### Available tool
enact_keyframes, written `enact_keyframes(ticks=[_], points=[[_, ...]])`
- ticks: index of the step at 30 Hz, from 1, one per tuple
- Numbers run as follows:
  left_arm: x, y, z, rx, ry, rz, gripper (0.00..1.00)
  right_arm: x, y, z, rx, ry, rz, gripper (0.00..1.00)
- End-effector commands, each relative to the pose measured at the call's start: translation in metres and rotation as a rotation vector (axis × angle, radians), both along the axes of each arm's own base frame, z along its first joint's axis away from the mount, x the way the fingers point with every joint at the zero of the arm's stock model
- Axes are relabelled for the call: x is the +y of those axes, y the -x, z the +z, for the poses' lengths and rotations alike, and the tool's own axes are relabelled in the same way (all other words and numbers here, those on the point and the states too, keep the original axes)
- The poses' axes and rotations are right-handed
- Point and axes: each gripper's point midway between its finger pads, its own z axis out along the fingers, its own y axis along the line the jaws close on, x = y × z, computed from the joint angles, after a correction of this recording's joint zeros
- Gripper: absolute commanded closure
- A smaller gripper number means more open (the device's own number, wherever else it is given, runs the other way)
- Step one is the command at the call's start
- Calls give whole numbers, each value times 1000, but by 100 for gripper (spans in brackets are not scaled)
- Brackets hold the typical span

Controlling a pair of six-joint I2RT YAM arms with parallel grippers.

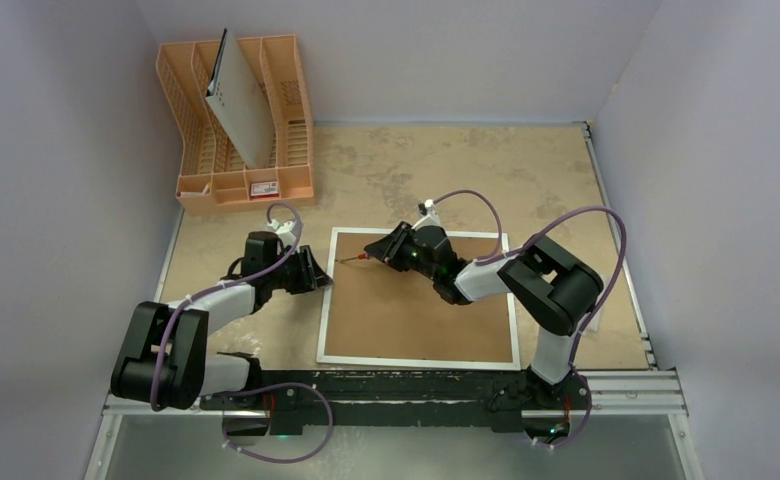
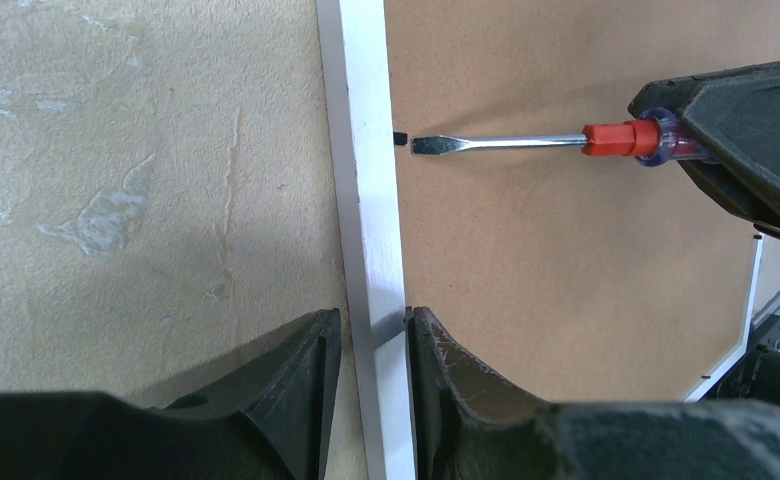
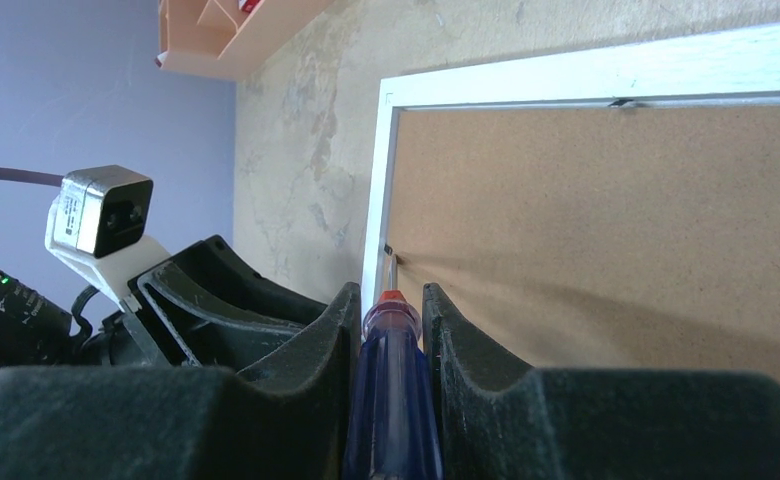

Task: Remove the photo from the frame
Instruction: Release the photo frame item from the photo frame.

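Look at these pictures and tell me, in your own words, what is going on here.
The frame lies face down on the table, brown back up. The left gripper straddles its white border. The right gripper holds a screwdriver, its flat tip just short of a small black tab at that border. The back is not yet off; no photo shows.

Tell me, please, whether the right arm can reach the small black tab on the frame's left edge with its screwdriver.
Probably yes: the screwdriver points at the tab from just short of it, nothing between, and the left gripper straddles the frame's border well aside.
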Motion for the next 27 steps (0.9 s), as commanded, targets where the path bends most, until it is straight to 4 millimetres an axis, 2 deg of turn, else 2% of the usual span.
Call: enact_keyframes(ticks=[1, 4, 14, 27], points=[[-1, -3, 0, -13, -14, -17, 67, 0, 6, 6, 0, 36, 23, 100], [-1, -4, 0, -14, -13, -17, 68, 2, 2, 9, -10, 24, 18, 100], [-2, -3, 1, -12, -6, -23, 68, 2, -4, -7, 16, 32, -15, 100], [-6, -1, 0, -11, 16, -39, 68, 11, 6, -27, 68, 21, -10, 100]])
